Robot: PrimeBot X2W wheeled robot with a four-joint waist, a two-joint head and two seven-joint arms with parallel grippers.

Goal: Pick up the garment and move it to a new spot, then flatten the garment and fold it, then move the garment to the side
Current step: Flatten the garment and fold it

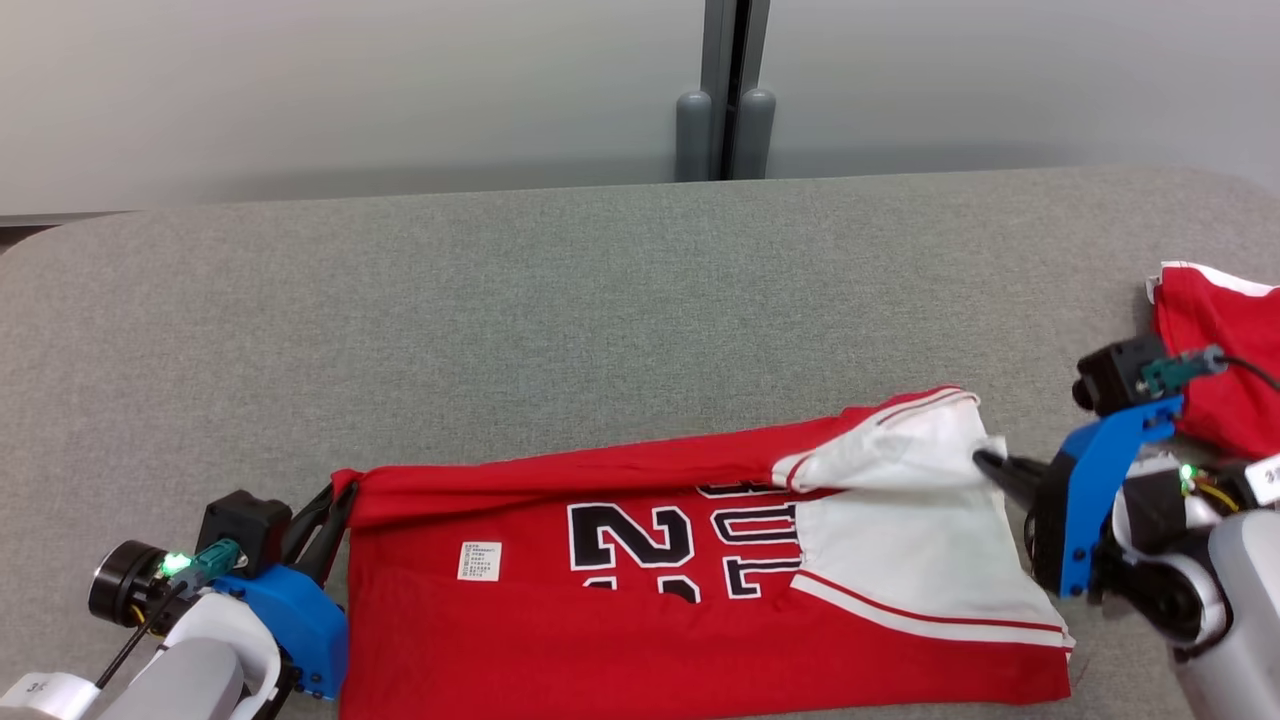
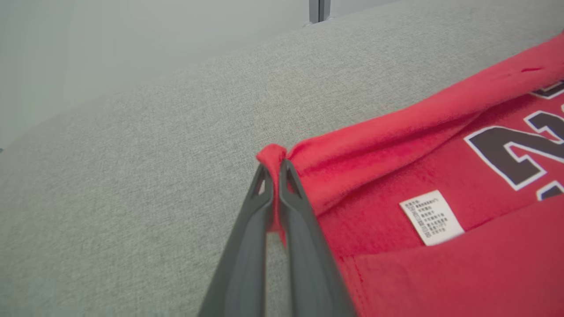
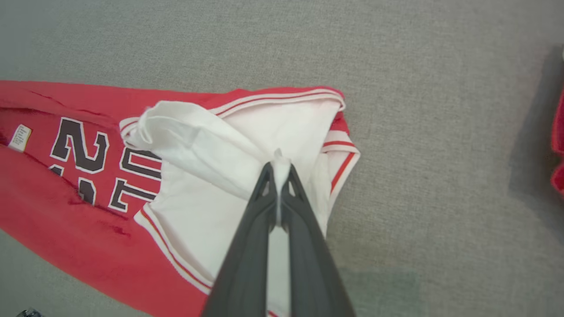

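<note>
Nearest the head camera, the red jersey (image 1: pixel 620 640) lies lengthwise along the near side of the grey counter (image 1: pixel 600 300), its number and a care label (image 1: pixel 479 560) facing up. The left jaws are closed on its far left corner. The right jaws are closed on white fabric at its right end. A second red garment (image 1: pixel 1215 350) sits apart at the far right.

From the left wrist, the jaws pinch a small tuck of red cloth at the corner of the jersey (image 2: pixel 396 273). A rolled edge runs away from that tuck above the label (image 2: pixel 431 217).

From the right wrist, the jaws grip a peak of the white panel, lifted off the rest of the jersey (image 3: pixel 66 211). The label (image 3: pixel 20 135) shows at far left, and the second garment (image 3: pixel 558 145) is a red sliver at the right edge.

This looks like the folding step, with one long edge held at both ends. The next move likely calls for both arms to let go of that edge.

Count: two garments, one label, two sets of jaws.
</note>
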